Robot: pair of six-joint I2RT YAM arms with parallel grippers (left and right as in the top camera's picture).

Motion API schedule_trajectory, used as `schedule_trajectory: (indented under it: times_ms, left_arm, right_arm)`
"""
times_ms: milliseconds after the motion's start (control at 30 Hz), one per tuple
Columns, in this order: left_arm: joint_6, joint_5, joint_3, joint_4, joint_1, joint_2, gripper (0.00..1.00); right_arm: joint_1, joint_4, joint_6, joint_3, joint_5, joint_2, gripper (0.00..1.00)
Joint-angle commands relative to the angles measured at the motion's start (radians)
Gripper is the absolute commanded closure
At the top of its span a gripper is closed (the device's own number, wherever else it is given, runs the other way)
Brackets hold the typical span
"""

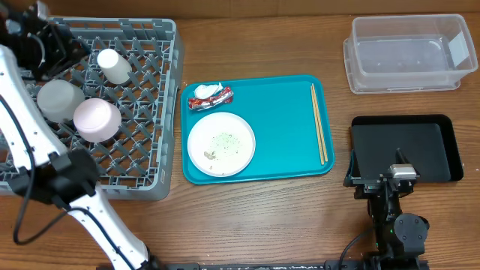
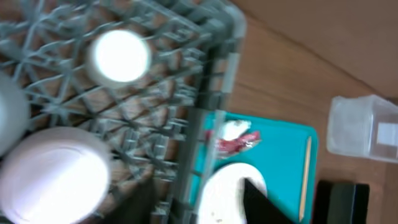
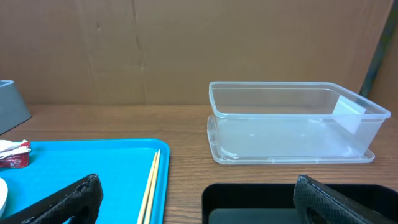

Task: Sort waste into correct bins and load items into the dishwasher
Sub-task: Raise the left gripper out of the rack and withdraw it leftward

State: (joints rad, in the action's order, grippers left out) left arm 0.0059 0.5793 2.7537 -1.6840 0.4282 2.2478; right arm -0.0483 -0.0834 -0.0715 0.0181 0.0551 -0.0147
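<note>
A grey dish rack (image 1: 171,112) at the left holds a white cup (image 1: 112,66), a frosted glass (image 1: 58,100) and a pink bowl (image 1: 96,120). A teal tray (image 1: 285,112) carries a white plate (image 1: 221,142) with crumbs, a red-and-white wrapper (image 1: 210,96) and chopsticks (image 1: 319,124). My left gripper (image 1: 52,45) hovers open and empty over the rack's far left, just left of the white cup (image 2: 119,56). My right gripper (image 1: 390,184) is open and empty at the near edge of the black bin (image 1: 405,146).
A clear plastic bin (image 1: 409,52) stands at the back right, behind the black bin. In the right wrist view the chopsticks (image 3: 151,183) lie along the tray's right edge, left of the black bin (image 3: 255,202). A wall rises behind the table.
</note>
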Motion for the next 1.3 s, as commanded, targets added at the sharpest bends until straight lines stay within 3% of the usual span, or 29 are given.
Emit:
schedule_trajectory:
  times_ms: [0,67,100,300,533,700,800,933,1100,1267]
  left_arm:
    - [0.005,-0.068,-0.04,-0.006,-0.122,-0.187,0.27]
    - [0.005,-0.125,-0.099,-0.006,-0.212,-0.269,0.16]
    - [0.001,-0.16,-0.134,-0.006,-0.257,-0.307,0.02]
    - [-0.196,-0.544,-0.405,-0.006,-0.513,-0.5,0.0]
    - [-0.325,-0.584,-0.679,-0.006,-0.556,-0.537,0.0]
    - [-0.337,-0.634,-0.824,-0.006,-0.489,-0.537,0.0]
    - [-0.469,-0.576,-0.871,-0.006,-0.401,-0.537,0.0]
    - [-0.475,-0.425,-0.877,-0.006,-0.24,-0.537,0.0]
    - [-0.515,-0.42,-0.877,-0.006,-0.05,-0.535,0.0]
    - [-0.526,-0.424,-0.877,-0.006,0.056,-0.535,0.0]
  right_arm:
    - [-0.007,0.003,-0.004,-0.01,-0.005,0.012,0.0]
    - [-0.007,0.003,-0.004,-0.01,-0.005,0.012,0.0]
    - [-0.007,0.003,-0.004,-0.01,-0.005,0.012,0.0]
    - [-0.007,0.003,-0.004,-0.01,-0.005,0.012,0.0]
    - [-0.007,0.003,-0.004,-0.01,-0.005,0.012,0.0]
    - [-0.007,0.003,-0.004,-0.01,-0.005,0.012,0.0]
    - [-0.007,0.003,-0.004,-0.01,-0.005,0.012,0.0]
    - [-0.007,0.003,-0.004,-0.01,-0.005,0.012,0.0]
    - [-0.007,0.003,-0.004,-0.01,-0.005,0.012,0.0]
    - [-0.007,0.003,-0.004,-0.01,-0.005,0.012,0.0]
